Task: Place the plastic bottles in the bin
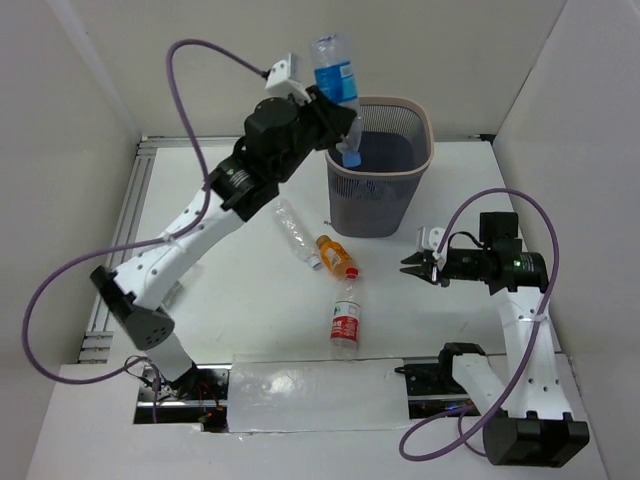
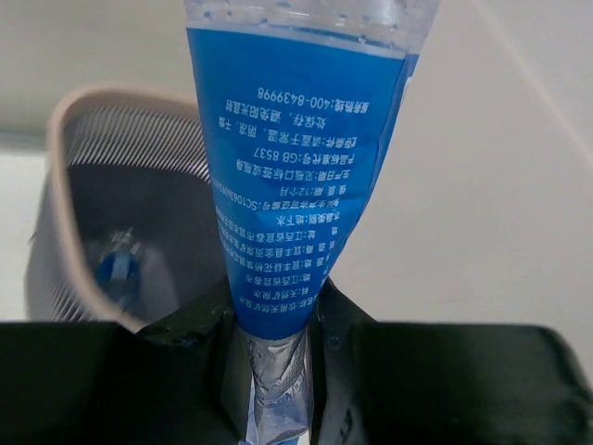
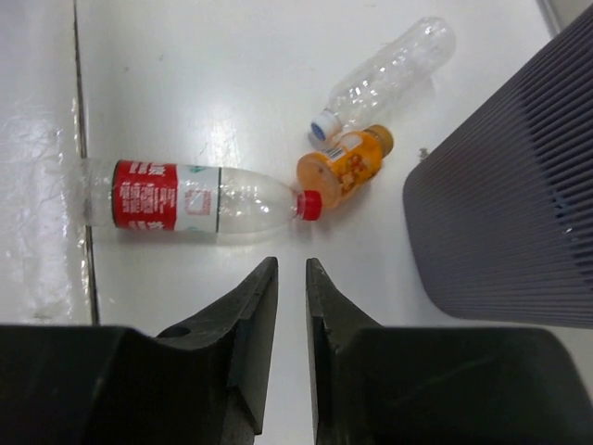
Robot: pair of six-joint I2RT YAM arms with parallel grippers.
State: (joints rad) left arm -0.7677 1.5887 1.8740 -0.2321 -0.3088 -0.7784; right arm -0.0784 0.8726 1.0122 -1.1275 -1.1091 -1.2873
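Only readable bit: the clear plastic bottle with the blue label (image 2: 296, 167) has upside-down white print, "400-8439998" and "GB 8537", among tiny Chinese lines. The clear plastic bottle with the red label (image 3: 176, 197) is too blurry.

Six bottles are counted. Two are blue-labelled: the held bottle (image 1: 336, 72) and the binned bottle (image 2: 119, 269). Two clear bottles (image 1: 294, 230) without a label are counted, along with one orange bottle (image 1: 337, 257) and one red-label bottle (image 1: 345, 320). Four bottles are thus found lying on the table (image 1: 260, 320), one in a gripper and one inside the bin (image 1: 375, 200). One bin and one table are seen. Two arms are counted, the left arm (image 1: 190, 235) and the right arm (image 1: 525, 330). Each is fitted with one gripper, the left gripper (image 1: 343, 125) and the right gripper (image 1: 408, 265), with two fingers apiece. Two purple cables are seen, the left cable (image 1: 45, 300) and the right cable (image 1: 540, 215).
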